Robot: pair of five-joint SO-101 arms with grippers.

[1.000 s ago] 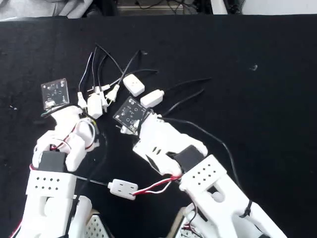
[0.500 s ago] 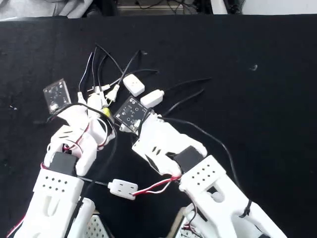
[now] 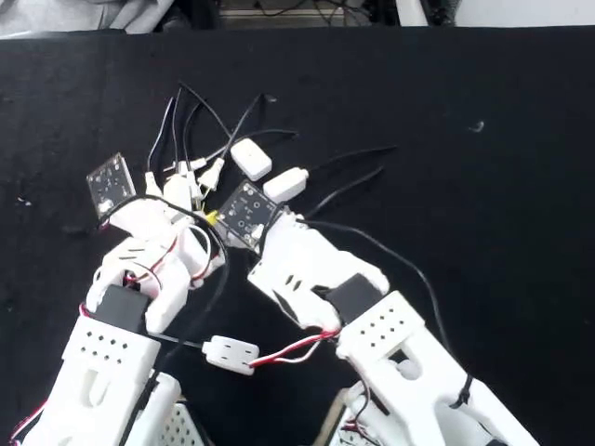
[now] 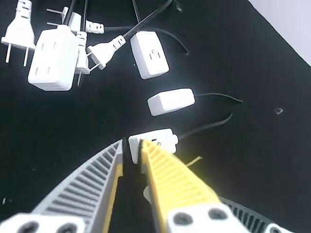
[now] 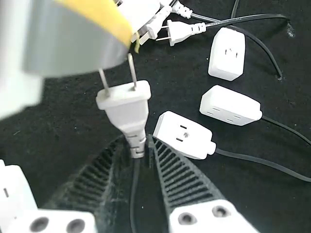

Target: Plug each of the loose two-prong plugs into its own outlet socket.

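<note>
Right claw point(image 5: 137, 145) is clamped on the two-prong plug point(image 5: 124, 104) at its neck, prongs forward. The socket point(image 5: 184, 135) lies just beside it on the tabletop point(image 5: 272, 194). The left claw point(image 4: 131, 145), barely parted and seemingly empty, should steady that socket so the prongs enter square.

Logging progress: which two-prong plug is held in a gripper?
The plug clamped at its cord end in the right gripper, prongs pointing away from it; the other plugs lie loose on the table.
</note>
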